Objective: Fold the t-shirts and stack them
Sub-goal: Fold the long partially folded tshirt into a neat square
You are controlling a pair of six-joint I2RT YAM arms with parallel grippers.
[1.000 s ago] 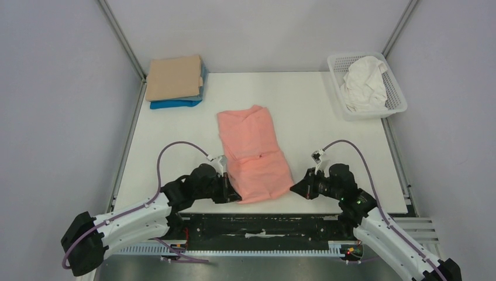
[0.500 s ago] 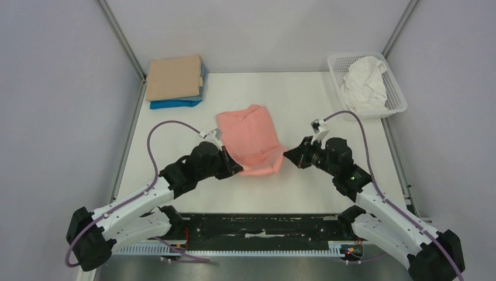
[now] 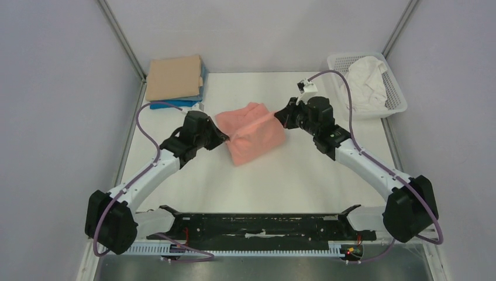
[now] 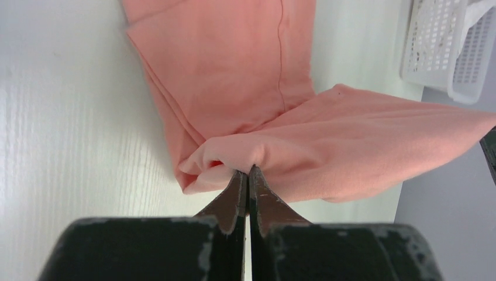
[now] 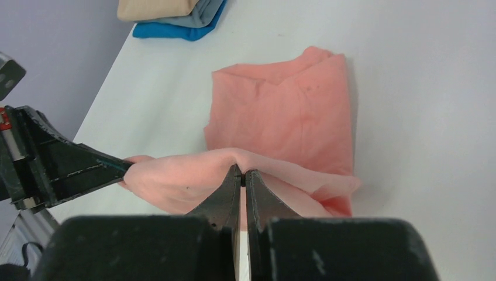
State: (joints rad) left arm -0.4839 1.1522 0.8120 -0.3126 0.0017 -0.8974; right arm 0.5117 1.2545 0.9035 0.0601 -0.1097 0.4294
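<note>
Left tool (image 4: pixel 248 175) clamped shut on one end of the salmon-pink t-shirt (image 3: pixel 257 137) edge, right tool (image 5: pixel 242 175) pinched shut on the other end. That edge is held taut between them, raised over the rest, which lies mid-surface (image 3: pixel 292 175), nearer the far edge. Tan t-shirt (image 3: pixel 174 76) on blue t-shirt (image 5: pixel 175 30) at far-left corner, white t-shirt (image 3: pixel 362 82) in basket (image 3: pixel 380 112) at far-right corner

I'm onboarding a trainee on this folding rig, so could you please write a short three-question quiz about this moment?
1. True or false: the left gripper and right gripper are both shut on the salmon-pink t-shirt.
2. The white t-shirt lies: A in the basket, B on the floor, C on a shelf.
3. Fill in: the tan t-shirt lies on the ___ one.
Key: 1 true; 2 A; 3 blue t-shirt.
</note>
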